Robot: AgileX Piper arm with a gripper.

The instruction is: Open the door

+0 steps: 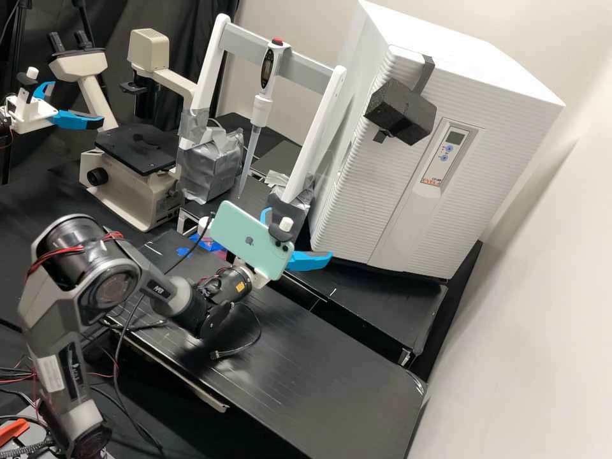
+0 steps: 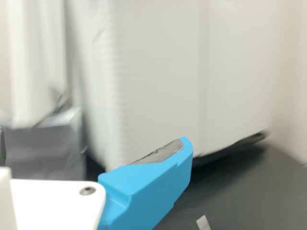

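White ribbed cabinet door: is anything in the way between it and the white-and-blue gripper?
Nothing visible stands between the gripper and the door. The white stand with grey-taped feet is near, but off to one side.

in the high view, the phone hides part of your gripper, and the white cabinet hides the counter's far edge; its display is too small to read. your wrist view blurs the cabinet and cuts it off.
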